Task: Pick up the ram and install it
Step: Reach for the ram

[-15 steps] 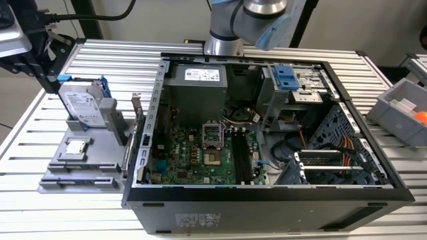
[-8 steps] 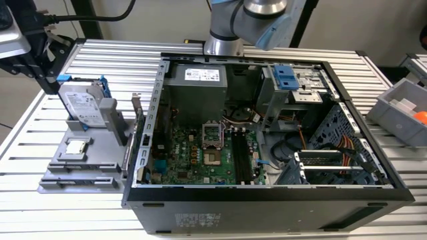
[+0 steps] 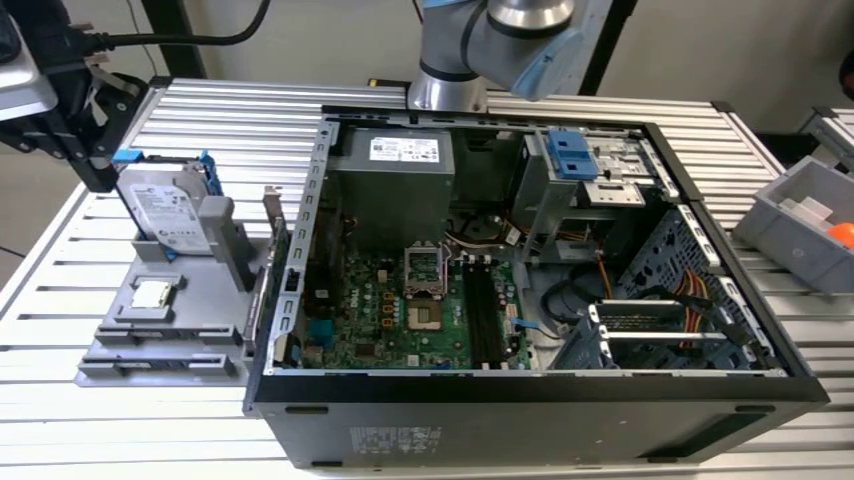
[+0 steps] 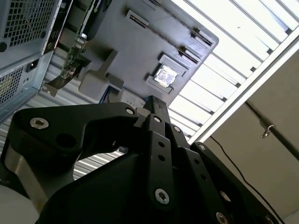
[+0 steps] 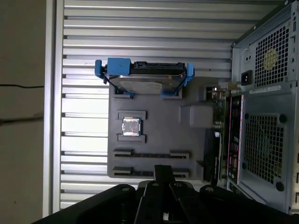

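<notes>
My gripper [image 3: 94,172] hangs at the exterior view's far left, above the back end of a grey parts holder [image 3: 200,335]. In both wrist views its black fingers [image 5: 163,171] meet at one tip, shut, with nothing showing between them [image 4: 157,105]. The holder's two long slots [image 5: 152,153] each hold a thin ram stick on edge. I cannot pick out any ram among the dark memory slots [image 3: 483,310] of the motherboard in the open computer case [image 3: 534,385].
On the holder stand a silver hard drive [image 3: 167,212] in a blue frame, a small square processor chip [image 5: 131,127] and an upright green card [image 5: 217,112] beside the case wall. A grey bin [image 3: 807,225] sits at the exterior view's right on the slatted table [image 3: 54,300].
</notes>
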Available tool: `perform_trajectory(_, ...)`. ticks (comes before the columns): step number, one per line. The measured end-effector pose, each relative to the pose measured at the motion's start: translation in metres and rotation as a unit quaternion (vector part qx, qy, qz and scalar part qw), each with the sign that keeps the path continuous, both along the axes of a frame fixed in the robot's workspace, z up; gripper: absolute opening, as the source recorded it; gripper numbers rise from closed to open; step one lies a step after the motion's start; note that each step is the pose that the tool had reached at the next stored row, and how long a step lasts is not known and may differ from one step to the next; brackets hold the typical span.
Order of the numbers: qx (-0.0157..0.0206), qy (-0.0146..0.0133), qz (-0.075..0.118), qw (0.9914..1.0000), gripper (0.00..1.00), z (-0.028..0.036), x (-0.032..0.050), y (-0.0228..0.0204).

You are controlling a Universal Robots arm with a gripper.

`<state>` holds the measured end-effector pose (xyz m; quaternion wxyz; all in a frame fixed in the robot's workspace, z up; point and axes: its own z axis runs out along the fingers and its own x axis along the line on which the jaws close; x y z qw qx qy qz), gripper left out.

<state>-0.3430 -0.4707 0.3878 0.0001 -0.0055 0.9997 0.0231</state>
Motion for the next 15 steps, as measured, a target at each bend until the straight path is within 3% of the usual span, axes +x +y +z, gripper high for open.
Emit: perform_trajectory(15,0.0000,0.0000,0.000,1.00000,0.00,0.0000,0.0000,-0.0080)
